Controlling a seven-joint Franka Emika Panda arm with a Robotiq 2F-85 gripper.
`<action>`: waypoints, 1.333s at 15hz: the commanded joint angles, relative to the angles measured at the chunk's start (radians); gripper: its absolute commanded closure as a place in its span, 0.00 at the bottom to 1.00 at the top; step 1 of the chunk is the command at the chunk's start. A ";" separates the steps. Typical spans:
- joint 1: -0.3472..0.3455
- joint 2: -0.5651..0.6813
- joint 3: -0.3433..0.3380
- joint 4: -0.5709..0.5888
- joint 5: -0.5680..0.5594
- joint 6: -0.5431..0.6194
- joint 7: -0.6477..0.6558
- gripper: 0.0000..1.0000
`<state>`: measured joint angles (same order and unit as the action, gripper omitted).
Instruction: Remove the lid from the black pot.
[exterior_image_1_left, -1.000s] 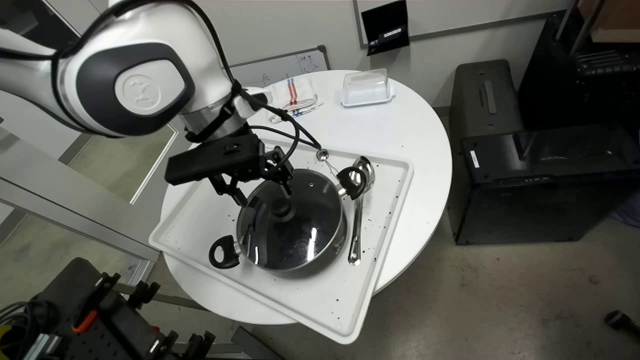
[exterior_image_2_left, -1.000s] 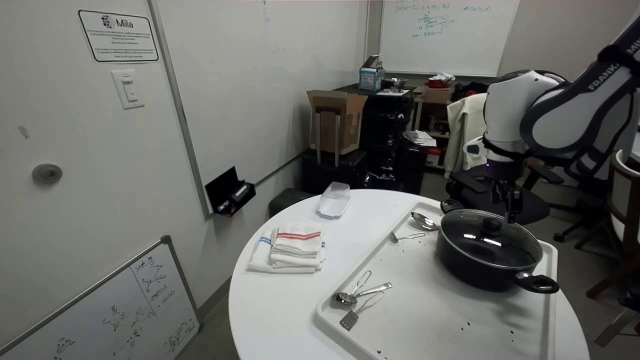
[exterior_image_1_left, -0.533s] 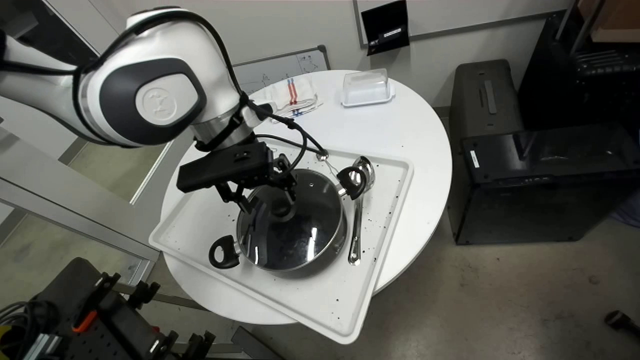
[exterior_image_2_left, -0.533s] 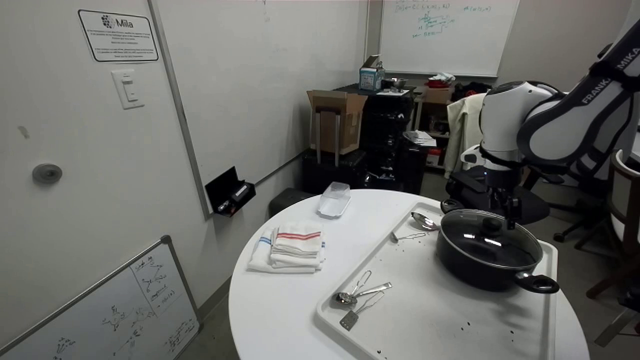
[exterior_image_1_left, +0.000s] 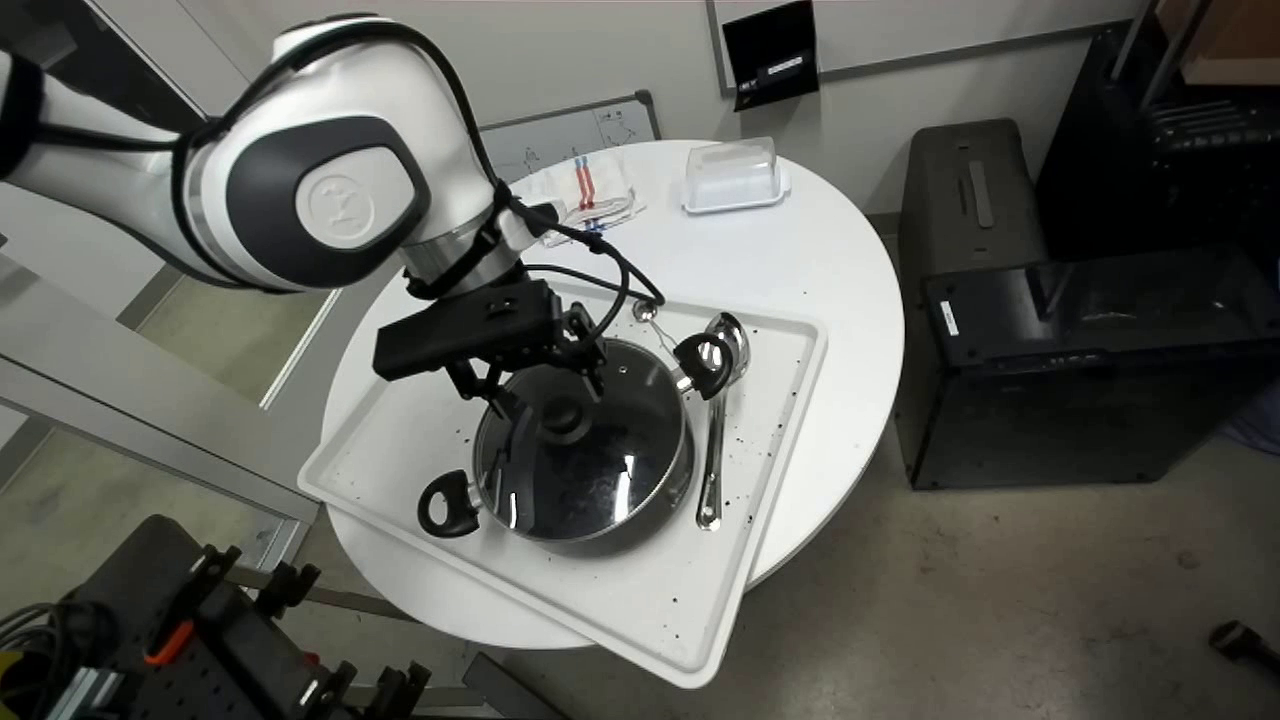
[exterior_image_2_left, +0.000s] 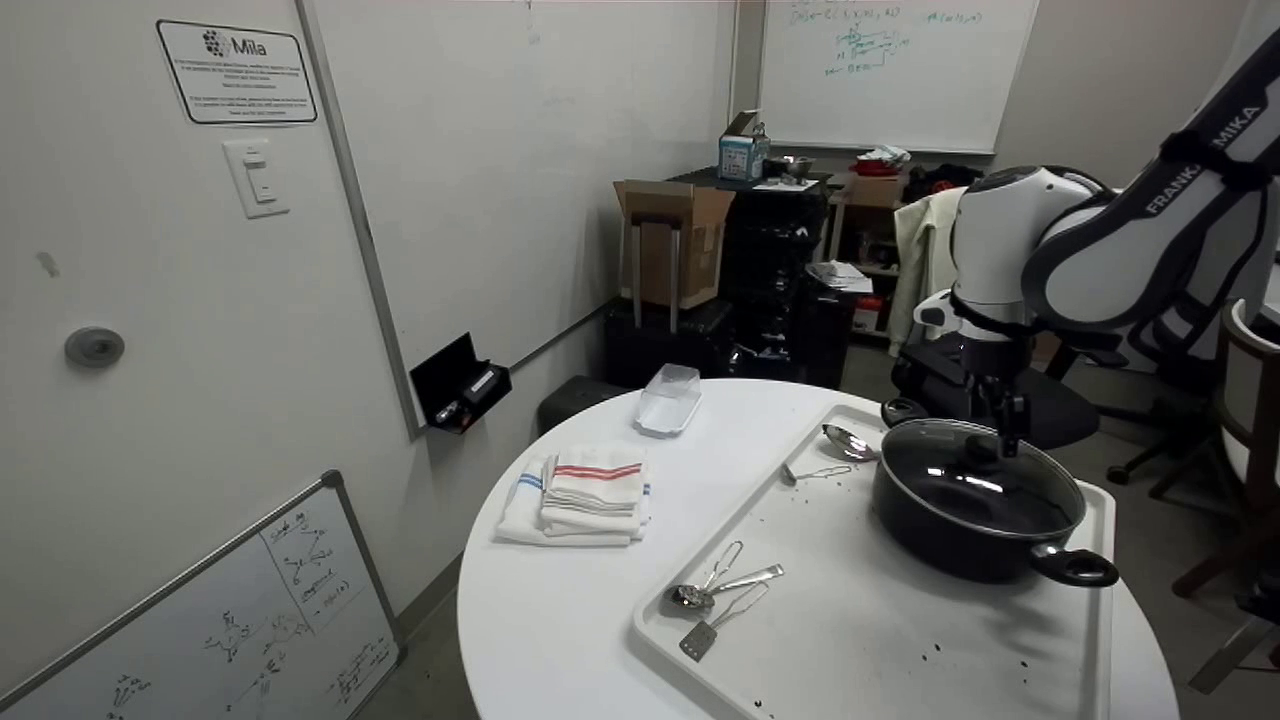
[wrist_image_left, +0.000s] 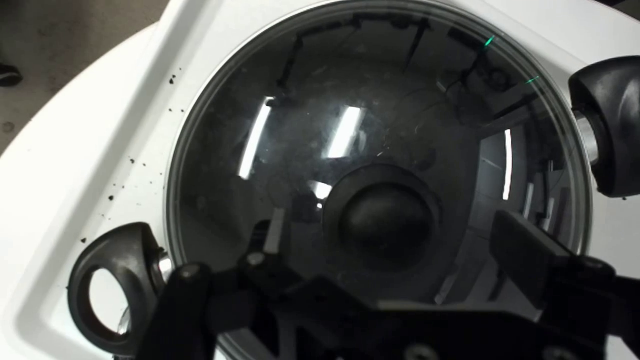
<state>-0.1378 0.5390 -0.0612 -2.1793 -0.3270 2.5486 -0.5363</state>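
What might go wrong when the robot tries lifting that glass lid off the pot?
The rounded knob may slip from the tool, which is open and not yet gripping it. Lowered too far, the tool might knock the glass lid. If the lid sticks, the black pot could shift and nudge the metal spoon beside it.

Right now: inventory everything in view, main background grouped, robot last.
table: 1, white, under tray
tray: 1, white, on table
pot: 1, black, on tray
lid: 1, dark, on pot
large spoon: 1, silver, by pot
small utensils: 4+, silver, on tray
specks: many, dark, on tray
cloths: count unclear, striped white, on table
container: 1, white-clear, on table
whiteboards: 3, white, along walls
cases, boxes, chairs: several, mixed, around table
arm: 1, white-black, over tray
gripper: 1, black, open over lid
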 joint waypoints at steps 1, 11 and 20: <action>-0.009 0.032 0.000 0.033 -0.022 0.006 -0.003 0.00; -0.009 0.053 0.000 0.048 -0.031 0.020 -0.003 0.42; -0.010 0.036 0.001 0.038 -0.032 0.020 -0.003 0.75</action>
<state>-0.1405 0.5774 -0.0603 -2.1460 -0.3335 2.5486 -0.5363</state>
